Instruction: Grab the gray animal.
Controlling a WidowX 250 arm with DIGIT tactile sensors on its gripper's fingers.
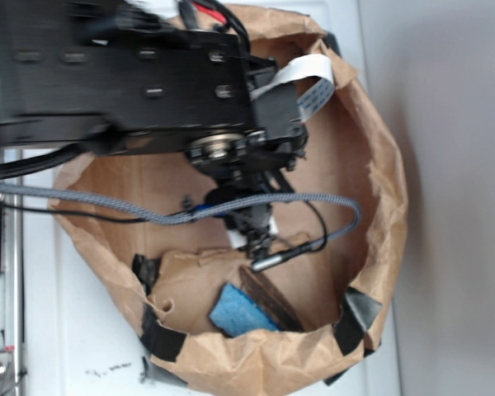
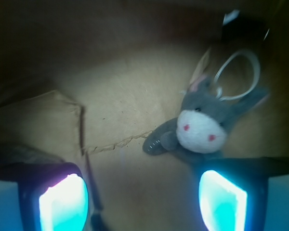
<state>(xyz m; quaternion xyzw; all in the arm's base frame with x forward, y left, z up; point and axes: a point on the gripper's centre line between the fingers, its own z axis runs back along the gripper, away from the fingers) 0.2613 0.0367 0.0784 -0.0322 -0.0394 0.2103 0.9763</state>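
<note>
Gray animal (image 2: 202, 126) (hidden by the arm from outside) sits beyond the wide-open, empty fingers (image 2: 143, 202).

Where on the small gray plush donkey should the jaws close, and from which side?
Grip the small gray plush donkey across its rounded head, coming straight down from above. It lies face-up on the brown paper bag floor, beside one jaw, so the open gripper probably must shift sideways.
</note>
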